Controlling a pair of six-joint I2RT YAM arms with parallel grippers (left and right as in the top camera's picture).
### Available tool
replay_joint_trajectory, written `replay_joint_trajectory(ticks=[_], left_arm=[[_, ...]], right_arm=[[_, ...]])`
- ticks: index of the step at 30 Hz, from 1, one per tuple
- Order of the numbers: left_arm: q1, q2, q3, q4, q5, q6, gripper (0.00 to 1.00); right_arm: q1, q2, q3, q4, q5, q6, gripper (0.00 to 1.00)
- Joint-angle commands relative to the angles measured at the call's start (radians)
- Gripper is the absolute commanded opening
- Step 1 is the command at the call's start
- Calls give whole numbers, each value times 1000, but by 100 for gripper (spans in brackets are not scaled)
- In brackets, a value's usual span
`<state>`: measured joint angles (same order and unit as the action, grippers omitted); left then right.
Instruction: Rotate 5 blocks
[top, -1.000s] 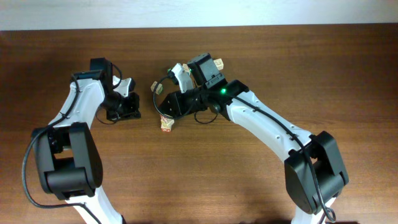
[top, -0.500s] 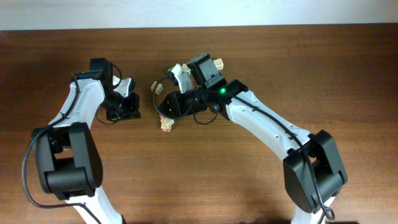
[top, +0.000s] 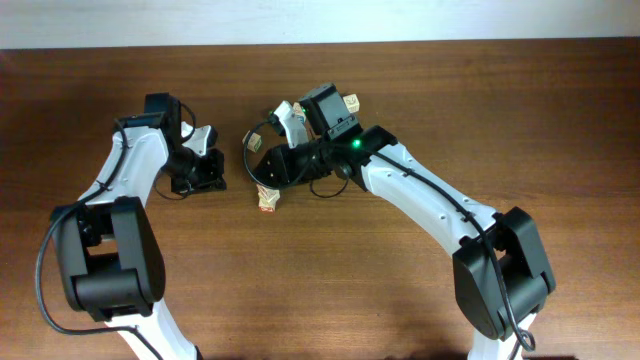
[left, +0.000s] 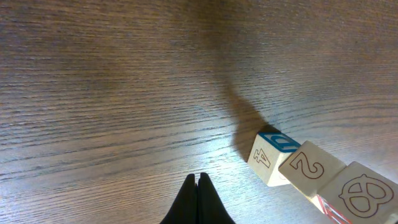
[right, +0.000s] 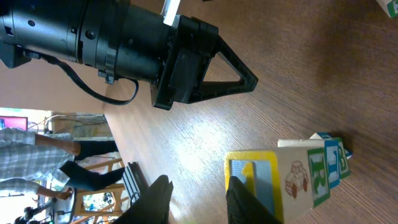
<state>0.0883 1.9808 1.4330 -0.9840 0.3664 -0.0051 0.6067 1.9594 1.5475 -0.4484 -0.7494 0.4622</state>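
The tower of blocks (right: 303, 174) stands on the counter (right: 193, 146), its top just beside a finger of the right pincer (right: 198, 200), which is part spread and empty. The left pincer (left: 199, 198) is pressed together (idle). The cubes are probably light, stiff and easily scattered, so any nudge could topple the tower.

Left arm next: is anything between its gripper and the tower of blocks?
Nothing visible. In the left wrist view, only bare brown wooden table lies between the shut left gripper and the bottom of the tower of pale wooden alphabet cubes, the cube printed with a 4.
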Motion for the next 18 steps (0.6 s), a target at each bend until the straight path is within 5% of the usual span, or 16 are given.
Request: replay_joint_trajectory(ticks=[1, 18], left_arm=[[8, 3, 17, -3, 0, -9, 0], [8, 3, 17, -3, 0, -9, 0]], right_arm=[[0, 12, 29, -2, -7, 4, 31], [-25, 11, 82, -6, -56, 3, 31]])
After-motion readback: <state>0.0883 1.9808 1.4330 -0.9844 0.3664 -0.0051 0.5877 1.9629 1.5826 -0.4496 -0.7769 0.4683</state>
